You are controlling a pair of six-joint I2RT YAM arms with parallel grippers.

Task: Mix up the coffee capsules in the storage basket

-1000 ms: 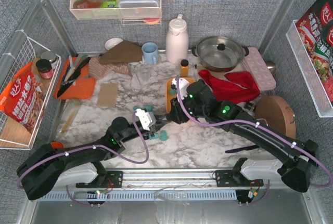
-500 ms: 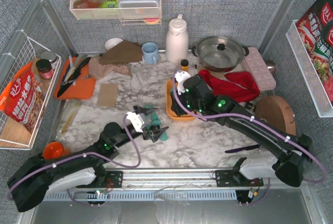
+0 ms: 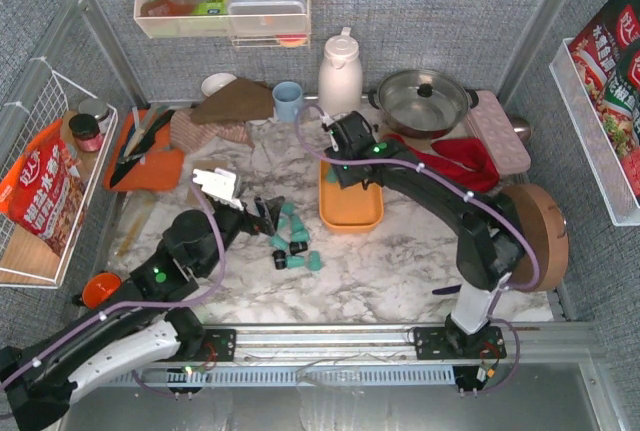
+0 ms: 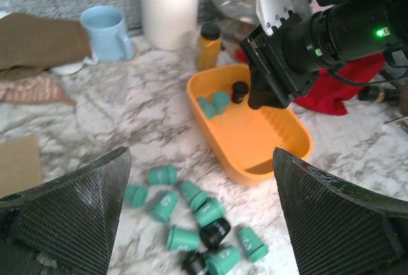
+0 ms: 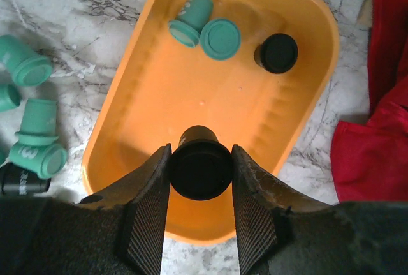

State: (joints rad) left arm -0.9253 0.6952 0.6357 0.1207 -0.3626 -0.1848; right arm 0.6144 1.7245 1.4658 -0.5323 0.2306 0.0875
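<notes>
Both arms have shifted. The left gripper [image 3: 264,212] has drawn back left of the loose teal-green and black cup-shaped coffee capsules [image 4: 191,221] on the marble table [image 4: 127,122], jaws fully spread and empty. The right gripper [image 5: 199,170] now hangs over the shallow orange plastic storage basket [image 5: 159,90], clamped on one black capsule [image 5: 199,165]. Two teal capsules [image 5: 207,29] and another black one [image 5: 278,53] lie at the basket's far end.

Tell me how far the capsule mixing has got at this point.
Done: two teal cup-shaped capsules and one black capsule lie in the shallow orange plastic basket. In hand: the right gripper holds another black capsule over it. Left: about ten loose capsules, mostly teal, sit on the marble table below the open left gripper.
</notes>
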